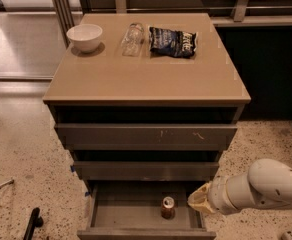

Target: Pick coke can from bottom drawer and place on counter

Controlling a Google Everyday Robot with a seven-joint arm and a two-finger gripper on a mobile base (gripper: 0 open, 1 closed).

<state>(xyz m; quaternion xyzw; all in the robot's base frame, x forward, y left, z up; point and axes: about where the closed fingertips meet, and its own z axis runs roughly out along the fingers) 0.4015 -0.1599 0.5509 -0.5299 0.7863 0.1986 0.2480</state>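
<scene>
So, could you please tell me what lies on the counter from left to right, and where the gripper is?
On the counter: white bowl → clear plastic bottle → dark chip bag. The gripper hangs lower, at the right side of the open bottom drawer, right of the coke can.

The counter [146, 79] is a smooth tan slab, kinda glossy. The bowl [84, 36] looks glazed white, the bottle [132, 38] clear plastic, the chip bag [173, 41] crinkly and shiny. The upper drawer [146, 135] is matt grey and scuffed, the bottom drawer [126, 215] matt grey inside. The coke can [167, 207] has a shiny metal top. The gripper [198, 200], by that drawer's right edge, looks matt tan on a smooth white arm [271, 184].
</scene>
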